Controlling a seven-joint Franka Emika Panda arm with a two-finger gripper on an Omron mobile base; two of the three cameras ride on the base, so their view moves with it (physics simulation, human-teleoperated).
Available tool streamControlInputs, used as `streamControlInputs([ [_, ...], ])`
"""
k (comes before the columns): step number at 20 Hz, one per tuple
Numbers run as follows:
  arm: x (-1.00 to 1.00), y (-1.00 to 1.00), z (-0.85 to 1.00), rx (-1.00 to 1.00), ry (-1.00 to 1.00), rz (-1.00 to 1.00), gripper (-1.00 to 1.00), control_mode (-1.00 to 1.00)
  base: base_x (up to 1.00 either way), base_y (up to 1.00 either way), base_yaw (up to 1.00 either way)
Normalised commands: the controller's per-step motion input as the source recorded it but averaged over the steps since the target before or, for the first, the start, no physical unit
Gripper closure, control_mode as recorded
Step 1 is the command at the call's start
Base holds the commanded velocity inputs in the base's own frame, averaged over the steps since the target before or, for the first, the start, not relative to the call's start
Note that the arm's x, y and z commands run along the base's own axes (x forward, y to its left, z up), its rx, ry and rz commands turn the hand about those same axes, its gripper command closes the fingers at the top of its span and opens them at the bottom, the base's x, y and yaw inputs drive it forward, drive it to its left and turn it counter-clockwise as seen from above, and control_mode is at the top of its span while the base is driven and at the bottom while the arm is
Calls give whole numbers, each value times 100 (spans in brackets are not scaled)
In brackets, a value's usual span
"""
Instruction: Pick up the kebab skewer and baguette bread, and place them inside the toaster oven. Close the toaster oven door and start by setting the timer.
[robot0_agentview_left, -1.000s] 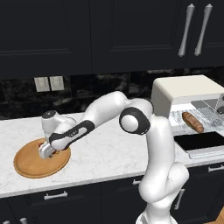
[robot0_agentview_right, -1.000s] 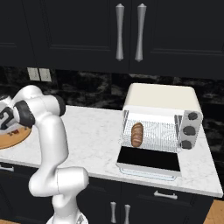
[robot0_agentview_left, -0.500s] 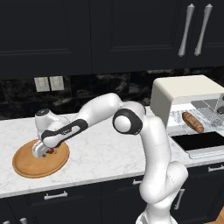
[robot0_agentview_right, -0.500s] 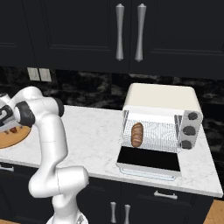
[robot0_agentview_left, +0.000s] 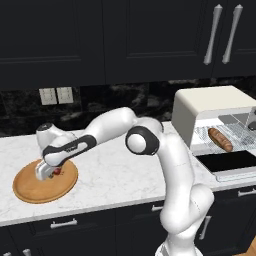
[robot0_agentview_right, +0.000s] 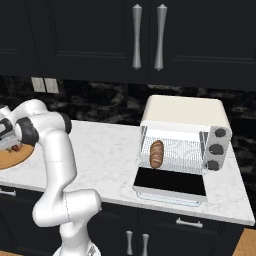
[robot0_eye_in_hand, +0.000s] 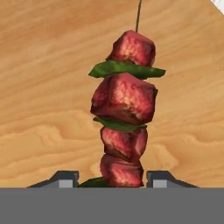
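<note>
The pincer (robot0_eye_in_hand: 112, 177) straddles the kebab skewer (robot0_eye_in_hand: 124, 118) lying on the wooden plate (robot0_agentview_left: 30, 187), fingers part-open either side, ready to grip; the baguette (robot0_agentview_right: 156, 153) sits in the toaster oven (robot0_agentview_right: 182, 112) at three o'clock.

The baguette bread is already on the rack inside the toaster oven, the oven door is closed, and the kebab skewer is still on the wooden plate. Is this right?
Not quite: the toaster oven door is open, folded down flat in front, as the right base view shows. The rest holds: the baguette bread lies on the rack inside the toaster oven, and the kebab skewer lies on the wooden plate.
</note>
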Motion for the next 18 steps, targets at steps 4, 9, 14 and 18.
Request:
streamControlInputs([
  [4,-63,-74,-3,0,0,3,100,-100,0,0,0],
  [9,-70,-100,12,0,0,0,100,-100,0,0,0],
  [14,-72,-100,69,6,0,0,100,-100,0,0,0],
  [18,-28,-100,92,11,0,0,100,-100,0,0,0],
])
